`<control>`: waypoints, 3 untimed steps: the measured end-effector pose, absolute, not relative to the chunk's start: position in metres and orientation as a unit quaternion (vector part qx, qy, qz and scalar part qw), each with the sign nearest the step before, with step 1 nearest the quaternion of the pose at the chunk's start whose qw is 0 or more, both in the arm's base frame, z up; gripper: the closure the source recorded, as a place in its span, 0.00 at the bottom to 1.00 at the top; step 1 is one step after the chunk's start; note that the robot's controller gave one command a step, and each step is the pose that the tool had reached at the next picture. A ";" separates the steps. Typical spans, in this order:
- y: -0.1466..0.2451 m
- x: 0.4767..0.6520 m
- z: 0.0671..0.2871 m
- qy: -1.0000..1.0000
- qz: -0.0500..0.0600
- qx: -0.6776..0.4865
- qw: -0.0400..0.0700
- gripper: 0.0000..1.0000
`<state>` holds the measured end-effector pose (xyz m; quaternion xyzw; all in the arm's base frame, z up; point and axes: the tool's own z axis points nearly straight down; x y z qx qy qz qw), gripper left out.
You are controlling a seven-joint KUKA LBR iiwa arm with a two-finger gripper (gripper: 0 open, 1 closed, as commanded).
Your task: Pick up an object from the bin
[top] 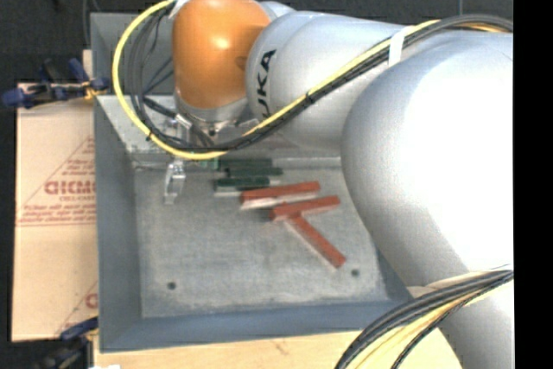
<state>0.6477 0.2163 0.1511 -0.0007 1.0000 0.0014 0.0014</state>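
Observation:
My gripper hangs low over the bin's back left part, just under the orange cover. It stands left of a small pile of flat bars and apart from them. Nearest to it are two dark green bars lying side by side. Right of those lie a red bar with a pale edge and a second red bar, both nearly level. A third red bar slants down toward the right front. Nothing shows in the gripper.
The arm reaches in from the right and hides the bin's back and right side. The bin's left wall stands close to the gripper. Bare grey floor lies in front of the bars.

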 end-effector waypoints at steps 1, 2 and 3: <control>0.117 0.637 0.080 0.996 0.003 -0.090 0.004 1.00; 0.115 0.639 0.078 0.996 0.003 -0.087 0.012 0.00; 0.115 0.639 0.078 0.996 0.003 -0.087 0.012 0.00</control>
